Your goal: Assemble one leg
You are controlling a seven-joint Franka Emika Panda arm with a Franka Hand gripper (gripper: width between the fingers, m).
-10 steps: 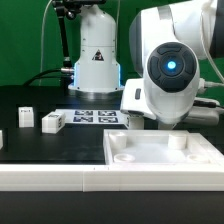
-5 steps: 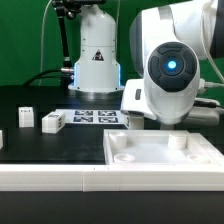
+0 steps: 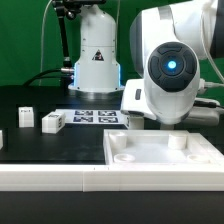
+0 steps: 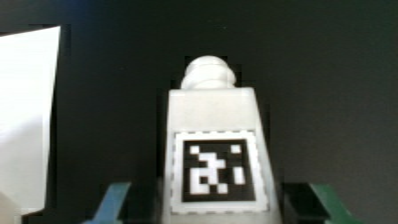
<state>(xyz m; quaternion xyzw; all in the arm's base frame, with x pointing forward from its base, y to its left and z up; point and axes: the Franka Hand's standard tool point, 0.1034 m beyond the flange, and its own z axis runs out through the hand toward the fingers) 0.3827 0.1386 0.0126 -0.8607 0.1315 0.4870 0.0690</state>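
In the wrist view a white oblong leg (image 4: 215,120) with a black-and-white tag on its face and a rounded peg at its far end lies on the black table. My gripper (image 4: 217,206) is closed on the leg's near end. One fingertip (image 4: 118,200) stands on each side of it, with each finger against the leg. In the exterior view the arm's big white wrist housing (image 3: 170,70) hides the gripper and this leg. Two more legs (image 3: 26,117) (image 3: 53,122) stand on the table at the exterior view's left.
The large flat square white piece with a raised rim (image 3: 132,160) lies in front. The marker board (image 3: 95,117) lies behind it by the robot base. A white part (image 3: 1,140) shows at the left edge. A white surface (image 4: 22,110) borders the wrist view.
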